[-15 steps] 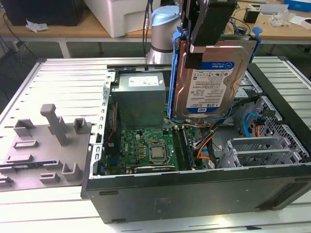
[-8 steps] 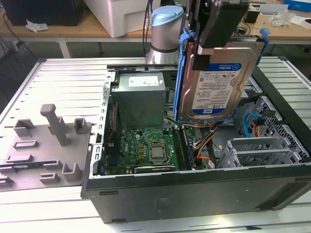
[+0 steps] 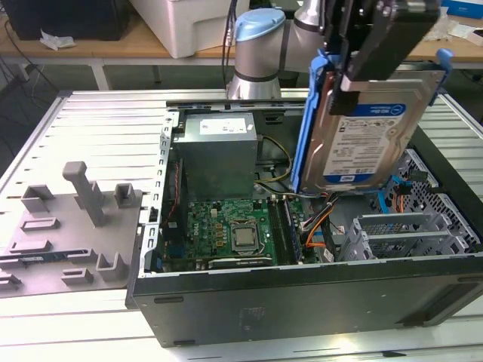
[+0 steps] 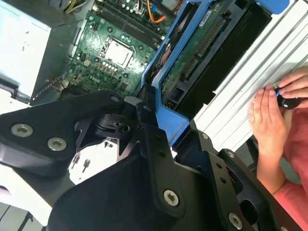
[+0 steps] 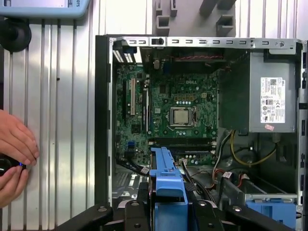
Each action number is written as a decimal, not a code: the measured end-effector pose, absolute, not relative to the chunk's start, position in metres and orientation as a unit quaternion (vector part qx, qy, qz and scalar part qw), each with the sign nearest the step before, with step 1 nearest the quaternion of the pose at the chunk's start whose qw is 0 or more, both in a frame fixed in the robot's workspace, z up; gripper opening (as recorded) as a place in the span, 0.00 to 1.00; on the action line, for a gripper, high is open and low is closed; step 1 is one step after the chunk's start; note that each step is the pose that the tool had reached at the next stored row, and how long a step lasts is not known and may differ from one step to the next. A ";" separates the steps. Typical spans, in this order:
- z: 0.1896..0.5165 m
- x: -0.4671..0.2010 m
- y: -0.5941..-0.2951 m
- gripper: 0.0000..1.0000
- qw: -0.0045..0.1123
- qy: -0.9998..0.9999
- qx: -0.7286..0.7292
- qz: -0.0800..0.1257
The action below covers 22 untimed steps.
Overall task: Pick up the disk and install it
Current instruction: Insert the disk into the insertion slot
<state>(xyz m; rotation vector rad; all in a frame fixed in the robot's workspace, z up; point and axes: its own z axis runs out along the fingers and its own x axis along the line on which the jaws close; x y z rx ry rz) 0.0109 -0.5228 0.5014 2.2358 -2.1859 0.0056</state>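
The disk (image 3: 367, 132), silver with a white-and-blue label and blue side rails, hangs tilted on edge above the open computer case (image 3: 302, 302). My gripper (image 3: 362, 75) is shut on its upper end, black fingers clamped on either face. In the second wrist view the disk's green circuit-board underside (image 4: 202, 48) and blue rail (image 4: 168, 113) stick out from the black gripper (image 4: 161, 127). In the first wrist view the blue rail (image 5: 166, 180) pokes out between the fingers (image 5: 139, 202), over the case interior.
Inside the case sit a grey power-supply box (image 3: 219, 147), the motherboard (image 3: 226, 230) and a metal drive cage (image 3: 407, 234) with a blue bracket (image 5: 269, 211). A grey fixture (image 3: 72, 226) lies at the exterior view's left. A person's hands (image 4: 269, 110) rest beside the case.
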 end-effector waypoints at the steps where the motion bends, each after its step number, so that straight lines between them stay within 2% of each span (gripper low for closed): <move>1: 0.501 0.015 -0.524 0.37 0.007 -0.699 0.715 0.002; 13: 0.501 0.067 -0.538 0.37 0.007 -0.697 0.717 0.002; 22: 0.500 0.069 -0.538 0.37 0.007 -0.697 0.717 0.002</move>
